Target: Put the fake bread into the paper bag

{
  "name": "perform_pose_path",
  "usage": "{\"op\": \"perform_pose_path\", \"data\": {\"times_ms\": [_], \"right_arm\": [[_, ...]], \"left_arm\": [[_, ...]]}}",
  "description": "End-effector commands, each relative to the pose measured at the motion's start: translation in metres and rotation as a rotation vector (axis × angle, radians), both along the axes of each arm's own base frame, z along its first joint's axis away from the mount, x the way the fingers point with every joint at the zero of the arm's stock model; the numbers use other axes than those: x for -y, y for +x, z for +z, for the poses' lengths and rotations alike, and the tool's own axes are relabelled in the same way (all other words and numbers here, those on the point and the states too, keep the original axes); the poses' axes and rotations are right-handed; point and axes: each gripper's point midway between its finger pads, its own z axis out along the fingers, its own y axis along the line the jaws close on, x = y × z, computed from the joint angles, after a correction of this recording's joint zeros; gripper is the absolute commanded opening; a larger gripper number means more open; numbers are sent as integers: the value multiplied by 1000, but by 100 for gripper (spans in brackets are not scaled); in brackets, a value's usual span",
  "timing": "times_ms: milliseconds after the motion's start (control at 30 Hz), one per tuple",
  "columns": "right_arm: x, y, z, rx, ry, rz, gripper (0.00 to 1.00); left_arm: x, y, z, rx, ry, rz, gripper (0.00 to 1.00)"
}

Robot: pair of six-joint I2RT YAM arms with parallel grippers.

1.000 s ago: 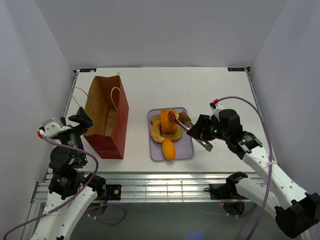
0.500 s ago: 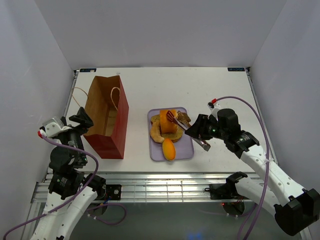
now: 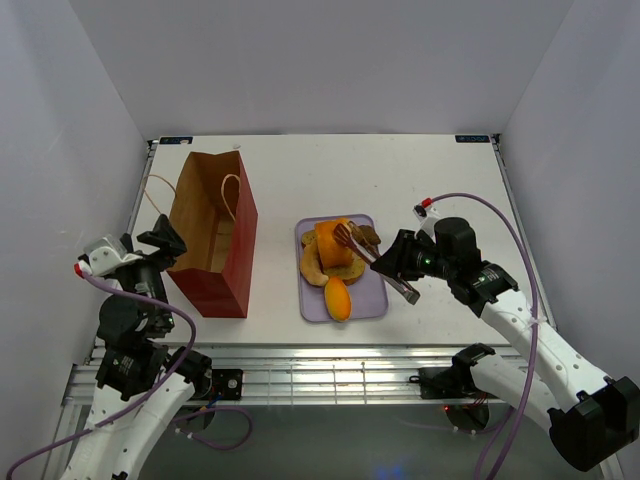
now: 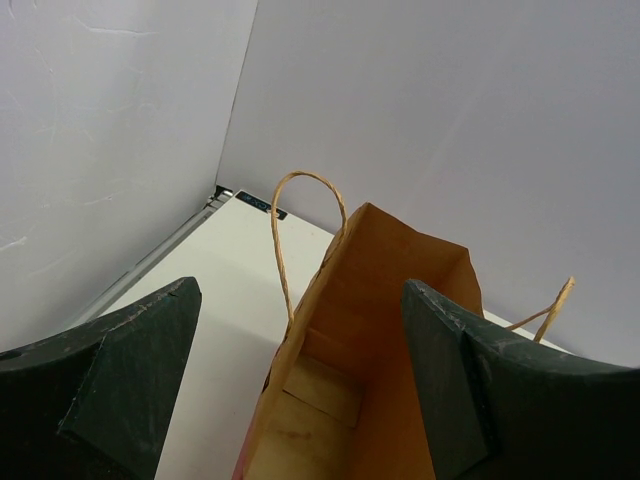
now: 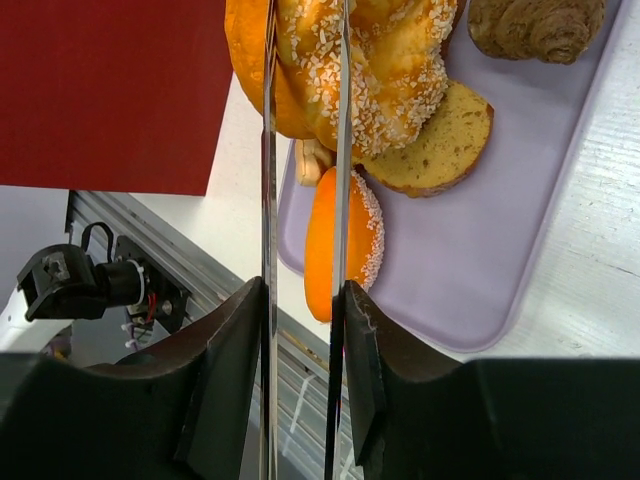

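Note:
The fake bread lies on a lavender tray (image 3: 372,300): a sugar-crusted golden-orange piece (image 3: 330,243), a pale crescent roll (image 3: 312,266), an orange bun (image 3: 339,297) and a brown piece (image 3: 368,236). My right gripper (image 3: 398,264) is shut on metal tongs (image 3: 360,248), whose blades (image 5: 341,120) straddle the golden-orange piece (image 5: 395,70). A round slice (image 5: 445,150) and the orange bun (image 5: 345,245) lie below it. The paper bag (image 3: 215,235) stands open on the left. My left gripper (image 3: 152,255) is open at the bag's near left rim, its wrist view looking into the tan inside (image 4: 390,330).
The bag's cord handles (image 4: 285,230) loop above its rim. The red bag side (image 5: 110,90) shows left of the tray (image 5: 500,260). White walls enclose the table on three sides, and a metal rail (image 3: 300,375) runs along the near edge.
My right gripper and the tongs have shifted slightly left and back, and the golden-orange piece between the blades has moved with them. The left arm has not moved.

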Motion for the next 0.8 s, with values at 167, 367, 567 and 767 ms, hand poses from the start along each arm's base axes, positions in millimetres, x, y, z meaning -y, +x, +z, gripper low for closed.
{"op": "perform_pose_path", "data": {"times_ms": [167,367,567,767], "right_arm": [[-12,10,60,138,89,43,13],[-17,10,83,167,118,66,8],[-19,13,110,214,123,84,8],[-28,27,164,320,152,107,8]], "left_arm": [[0,-3,1,6,4,-7,92],[-2,-4,1,10,-1,3,92],[-3,-7,2,17,-4,3,92],[-10,-12,3,30,-23,35,90]]}}
